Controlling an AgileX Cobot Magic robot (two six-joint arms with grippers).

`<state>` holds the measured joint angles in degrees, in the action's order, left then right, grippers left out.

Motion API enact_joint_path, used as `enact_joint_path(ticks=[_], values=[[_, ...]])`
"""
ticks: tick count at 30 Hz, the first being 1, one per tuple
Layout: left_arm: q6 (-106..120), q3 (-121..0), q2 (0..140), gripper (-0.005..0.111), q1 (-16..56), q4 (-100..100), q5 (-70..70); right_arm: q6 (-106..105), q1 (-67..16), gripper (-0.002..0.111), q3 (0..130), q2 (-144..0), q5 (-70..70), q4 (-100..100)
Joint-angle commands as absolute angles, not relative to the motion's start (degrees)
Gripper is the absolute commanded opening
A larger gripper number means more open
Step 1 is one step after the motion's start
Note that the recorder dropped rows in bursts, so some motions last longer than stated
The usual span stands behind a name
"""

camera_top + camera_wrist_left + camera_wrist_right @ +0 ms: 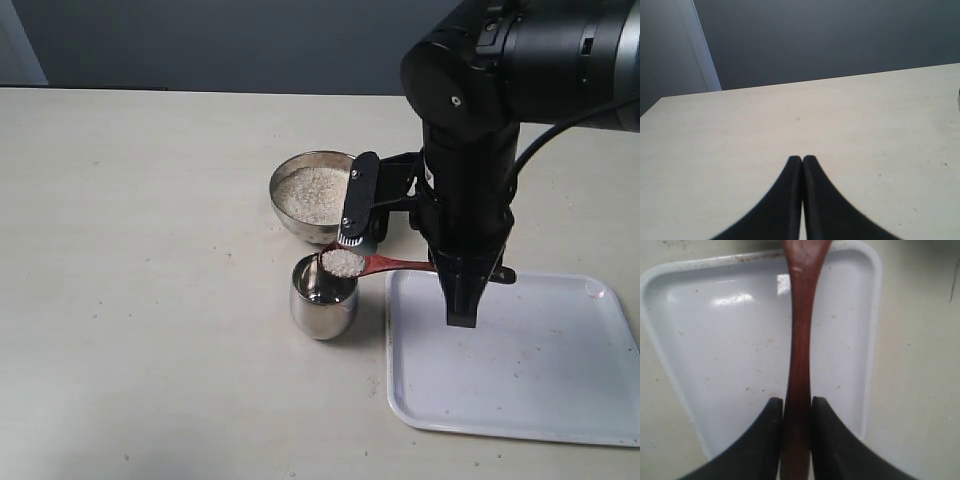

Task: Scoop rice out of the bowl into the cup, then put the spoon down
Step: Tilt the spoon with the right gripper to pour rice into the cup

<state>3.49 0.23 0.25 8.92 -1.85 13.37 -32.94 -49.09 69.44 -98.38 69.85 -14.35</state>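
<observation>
"Rice [343, 263] — where?"
"Heaped on the spoon [392, 264], held over the cup [323, 303]; more fills the bowl [312, 195] just on the far side, on the tabletop [150, 260]."
"End effectors?"
"Right end effector [796, 407] is clamped on the handle — left end effector [802, 161] is pressed together, empty."

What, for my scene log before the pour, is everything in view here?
table: one, beige, under everything
bowl: one, shiny metal, mid-table behind the cup
rice: white grains, a heap in the bowl and a small load on the spoon's head
cup: one, shiny steel, just left of the tray
spoon: one, reddish-brown wood, head at the cup's rim
tray: one, white, right of the cup, nothing resting on it
right gripper: black, shut on the spoon's handle above the tray
left gripper: black, shut, holding nothing, over bare table
</observation>
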Motion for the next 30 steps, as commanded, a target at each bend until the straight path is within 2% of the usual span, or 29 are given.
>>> enact_joint_path(ticks=[1, 30], values=[[3.11, 0.00, 0.00, 0.001, 9.23, -1.89, 13.29, -32.27, -51.18, -0.001, 69.31, -97.81, 69.96, -16.82], [3.11, 0.00, 0.00, 0.001, 9.23, -1.89, 13.29, -30.55, -51.49, -0.001, 69.31, -97.81, 68.49, -21.74]])
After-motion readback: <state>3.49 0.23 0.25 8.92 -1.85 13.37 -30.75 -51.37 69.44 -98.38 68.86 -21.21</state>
